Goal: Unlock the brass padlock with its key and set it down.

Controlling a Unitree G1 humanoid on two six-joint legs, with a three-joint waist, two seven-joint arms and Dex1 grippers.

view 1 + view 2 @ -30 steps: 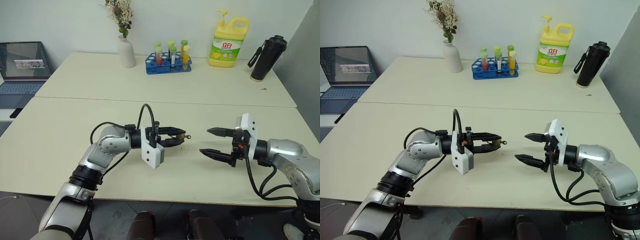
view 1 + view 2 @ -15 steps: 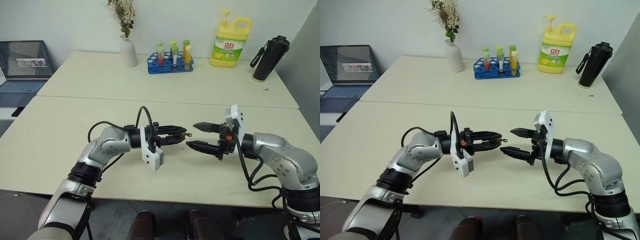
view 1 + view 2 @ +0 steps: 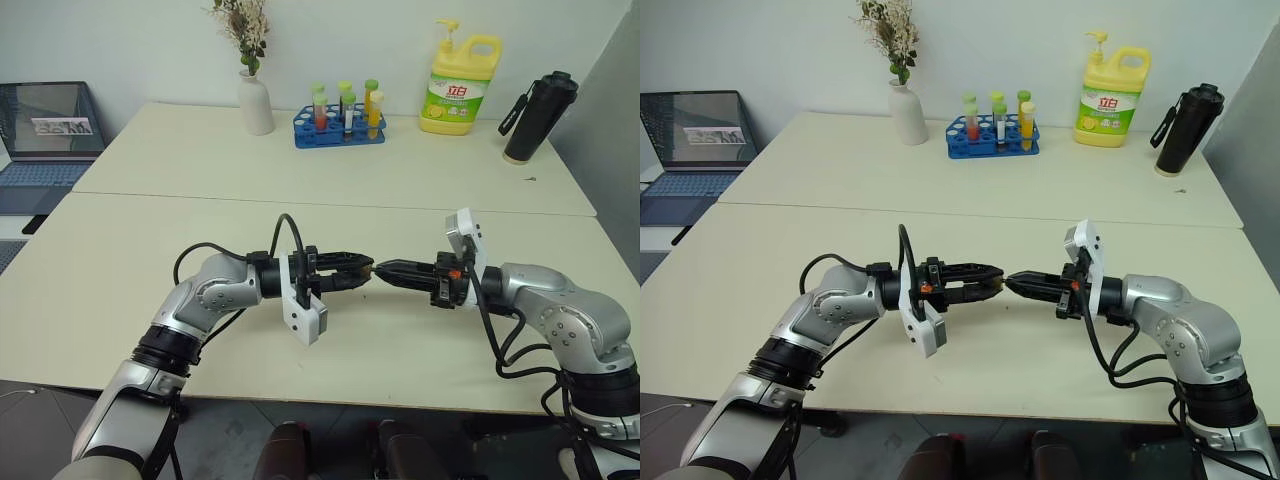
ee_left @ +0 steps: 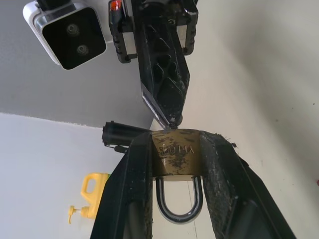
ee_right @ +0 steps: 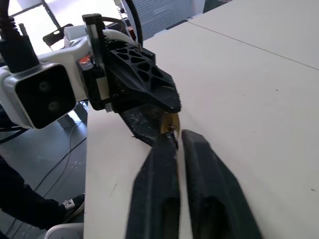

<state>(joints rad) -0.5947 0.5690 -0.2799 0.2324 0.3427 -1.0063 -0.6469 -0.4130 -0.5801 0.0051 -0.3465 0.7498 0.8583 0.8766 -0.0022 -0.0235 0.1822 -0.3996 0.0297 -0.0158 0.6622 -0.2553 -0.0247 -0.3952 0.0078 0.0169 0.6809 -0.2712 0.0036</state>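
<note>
— Where's the brass padlock (image 4: 175, 158)?

— Pinched in the left gripper (image 4: 175, 164) above the table (image 3: 150, 250), shackle toward the wrist. The right gripper (image 5: 174, 135), fingers pressed together, meets its keyhole end.

— Unlocked?

— Not by the look of it; turning and setting down remain. The key (image 4: 162, 117) is a sliver, barely readable.

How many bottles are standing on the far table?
2: a yellow soap bottle right of the tube rack, and a black bottle at the right end.
</note>
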